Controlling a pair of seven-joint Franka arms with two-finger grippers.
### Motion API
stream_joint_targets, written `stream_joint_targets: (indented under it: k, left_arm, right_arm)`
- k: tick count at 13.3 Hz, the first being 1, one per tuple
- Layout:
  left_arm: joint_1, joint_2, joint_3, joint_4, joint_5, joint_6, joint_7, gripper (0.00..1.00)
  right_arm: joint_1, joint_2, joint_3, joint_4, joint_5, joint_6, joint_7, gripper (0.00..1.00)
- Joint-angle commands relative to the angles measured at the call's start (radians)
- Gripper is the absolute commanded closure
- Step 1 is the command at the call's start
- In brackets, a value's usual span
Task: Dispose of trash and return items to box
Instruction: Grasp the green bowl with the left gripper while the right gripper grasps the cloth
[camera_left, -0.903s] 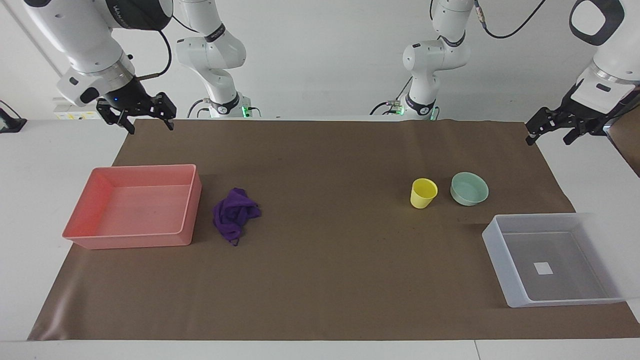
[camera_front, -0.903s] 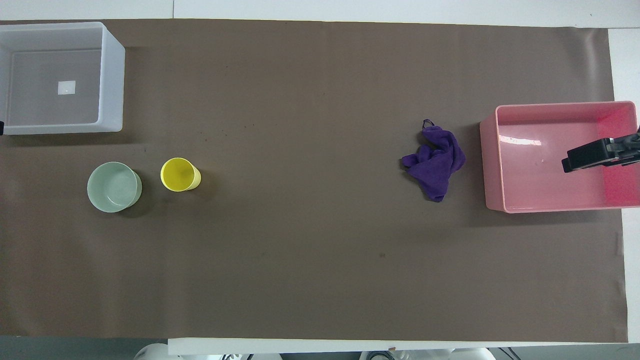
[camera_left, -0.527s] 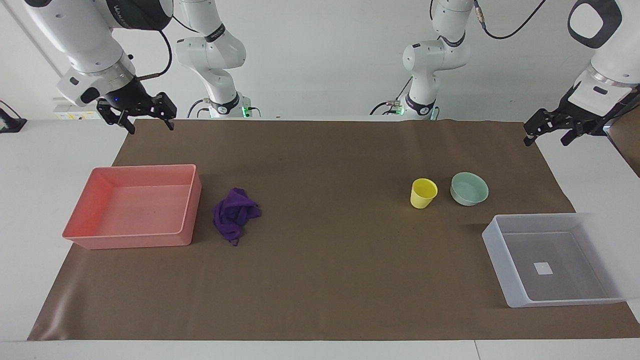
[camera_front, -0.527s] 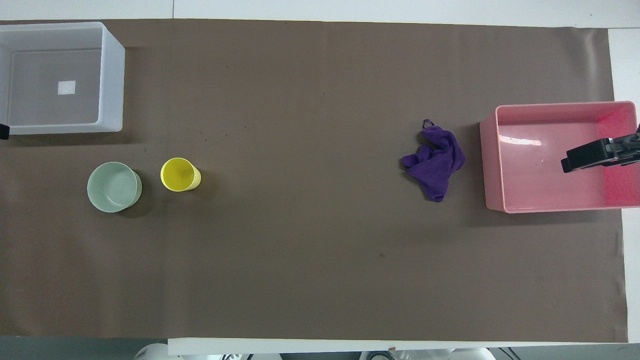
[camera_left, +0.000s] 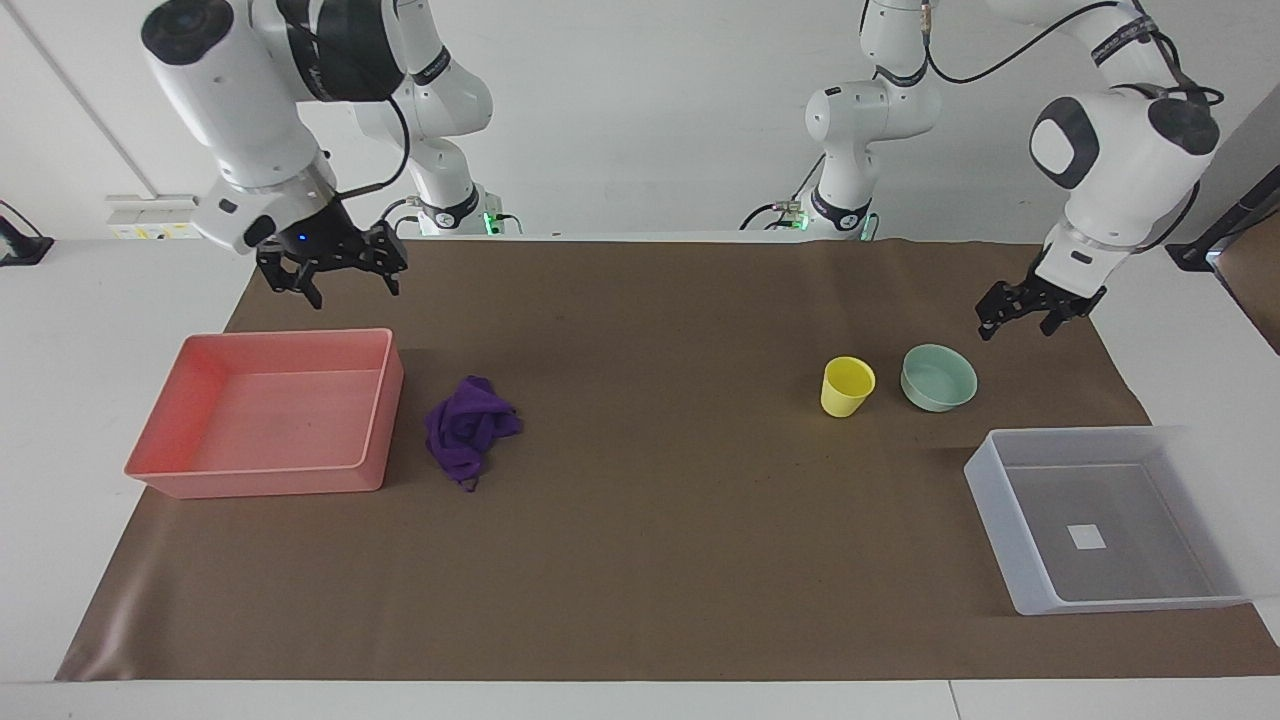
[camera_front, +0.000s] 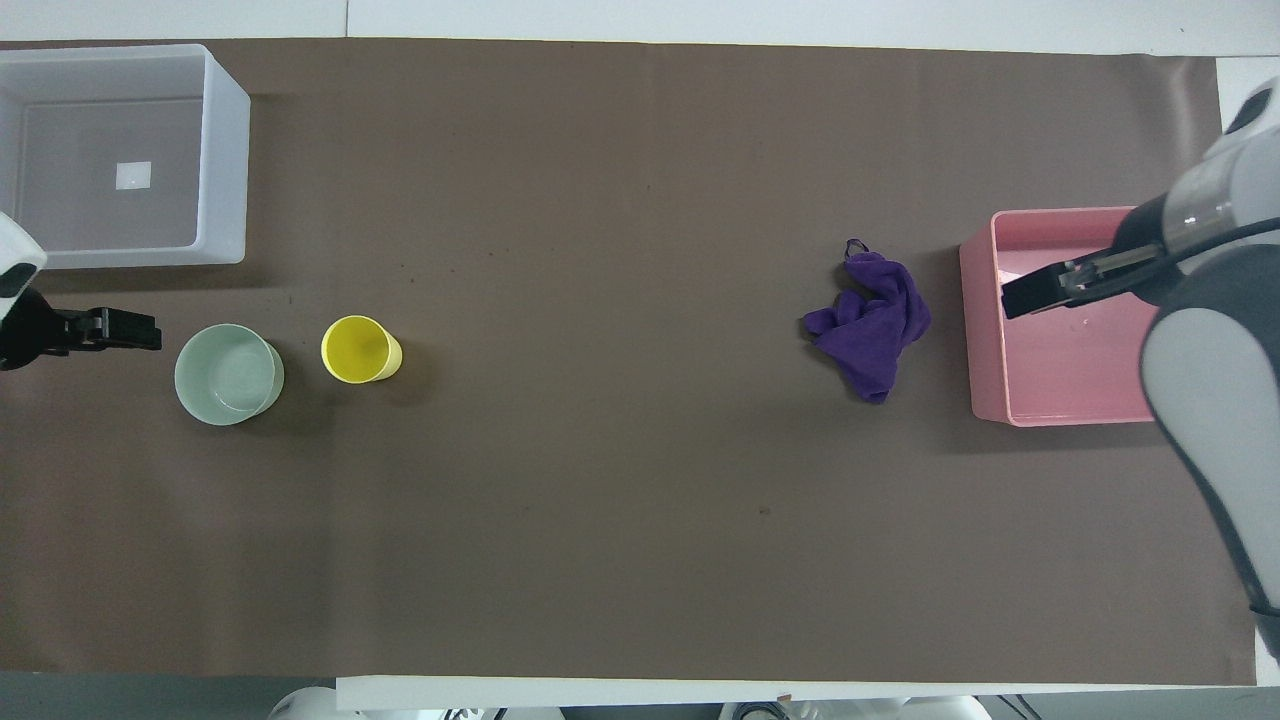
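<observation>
Step in hand: approach phase, nothing gripped yet. Clock refs are on the overhead view, 12 = away from robots.

Trash, purple cloth wad, is lying on mat at 3 o'clock, just beside pink tray, at tray's 9. Yellow cup and green bowl are sitting upright at 9 o'clock, cup at bowl's 3, close but apart. Box is sitting at 10 o'clock corner, nothing in it but a white square.

R gripper is hovering over tray's 9 side, jaws apart, holding nothing. L gripper is hanging low over mat at bowl's 9, jaws apart, holding nothing.

Next, prob.: R needs to be shifting toward 9 and dropping onto wad, pinching the bulk, not the loop. L needs a rim pinch on bowl, then carrying toward 11 into box.
</observation>
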Motion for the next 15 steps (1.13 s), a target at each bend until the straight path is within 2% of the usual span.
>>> stream_joint_targets:
  k: [1,3,5,6,7,8,10,11,12,13,14,15]
  left_arm:
    - [0.009,0.007,-0.005,-0.149,0.010,0.133,-0.022,0.00]
    - [0.047,0.020,-0.005,-0.204,0.011,0.207,-0.013,0.00]
    - [0.066,0.068,-0.006,-0.204,0.011,0.270,-0.016,0.01]
    - [0.061,0.098,-0.006,-0.204,0.010,0.332,-0.032,0.24]
    - [0.055,0.123,-0.006,-0.204,0.010,0.368,-0.069,0.58]
    - [0.061,0.135,-0.006,-0.203,0.010,0.371,-0.077,0.82]
    - [0.055,0.137,-0.006,-0.195,0.010,0.364,-0.083,0.99]
    - [0.052,0.137,-0.006,-0.181,0.010,0.344,-0.082,0.99]
    - [0.051,0.122,-0.006,-0.146,0.010,0.247,-0.082,0.99]
    - [0.049,0.087,-0.006,-0.088,0.010,0.100,-0.079,0.99]
    - [0.048,0.050,-0.011,-0.035,0.010,-0.032,-0.082,0.99]
    - [0.047,0.015,-0.011,0.016,0.010,-0.120,-0.080,0.99]
  right_arm:
    - [0.039,0.077,0.001,-0.037,0.008,0.110,0.001,0.01]
    - [0.051,0.119,0.001,-0.110,0.008,0.215,-0.002,0.01]
    - [0.050,0.155,0.001,-0.170,0.007,0.309,-0.010,0.01]
    - [0.050,0.166,0.001,-0.190,0.007,0.337,-0.012,0.01]
    - [0.051,0.178,0.001,-0.218,0.008,0.375,-0.010,0.02]
    - [0.053,0.192,0.001,-0.248,0.008,0.416,-0.009,0.03]
    - [0.080,0.219,0.001,-0.323,0.008,0.542,-0.007,0.04]
    - [0.086,0.230,0.001,-0.339,0.008,0.578,-0.001,0.06]
    - [0.088,0.238,0.001,-0.342,0.008,0.584,0.001,0.10]
    - [0.088,0.238,0.001,-0.342,0.007,0.583,-0.002,0.27]
    - [0.088,0.238,0.001,-0.342,0.007,0.573,-0.004,0.55]
    - [0.088,0.238,0.001,-0.342,0.008,0.570,-0.002,0.72]
